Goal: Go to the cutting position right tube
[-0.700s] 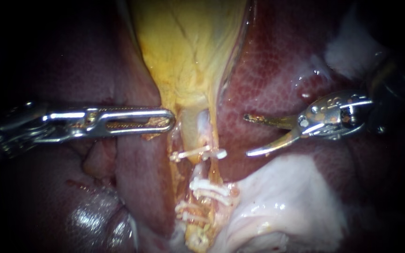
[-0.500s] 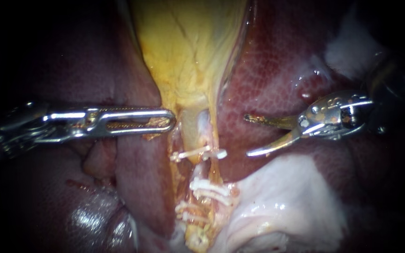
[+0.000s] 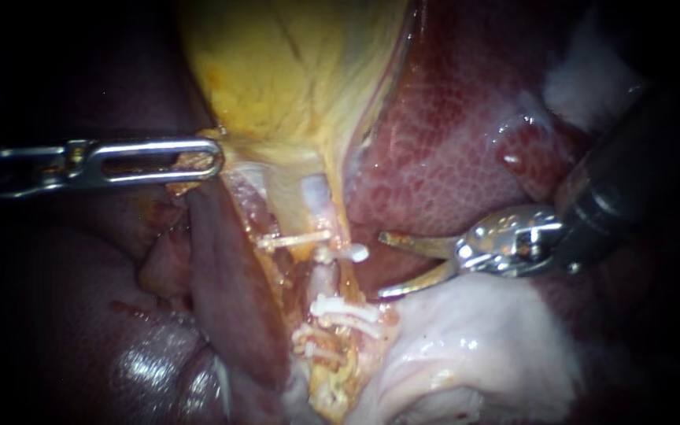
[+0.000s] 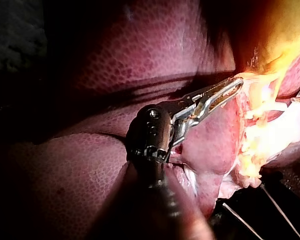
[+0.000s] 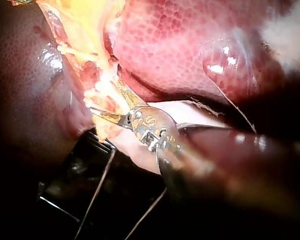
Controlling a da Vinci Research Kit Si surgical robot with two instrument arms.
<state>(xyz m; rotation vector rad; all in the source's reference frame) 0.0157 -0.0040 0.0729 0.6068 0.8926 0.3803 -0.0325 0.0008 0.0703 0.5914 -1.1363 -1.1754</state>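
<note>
The yellow gallbladder [image 3: 293, 71] hangs from above and narrows into pale tubes crossed by white clips [image 3: 346, 309]. My left instrument [image 3: 198, 161] is shut on the gallbladder's lower edge and holds it stretched to the left; the left wrist view shows its jaws [image 4: 230, 90] on that yellow edge. My right instrument [image 3: 381, 265] has two thin curved blades standing open, just right of the right tube [image 3: 323, 271], level with the gap between the upper clip [image 3: 349, 253] and the lower clips. In the right wrist view its tip [image 5: 106, 116] lies against the clipped yellow tissue.
Dark red liver [image 3: 450, 157] lies on both sides of the gallbladder. A pale whitish flap of tissue [image 3: 474, 346] sits directly under my right instrument. A glossy bulge [image 3: 525, 157] rises from the liver above the right instrument's shaft.
My left instrument has drawn the gallbladder's edge left and upward, stretching the tubes. My right instrument has moved left and down, its open blades now close beside the clipped tube.
</note>
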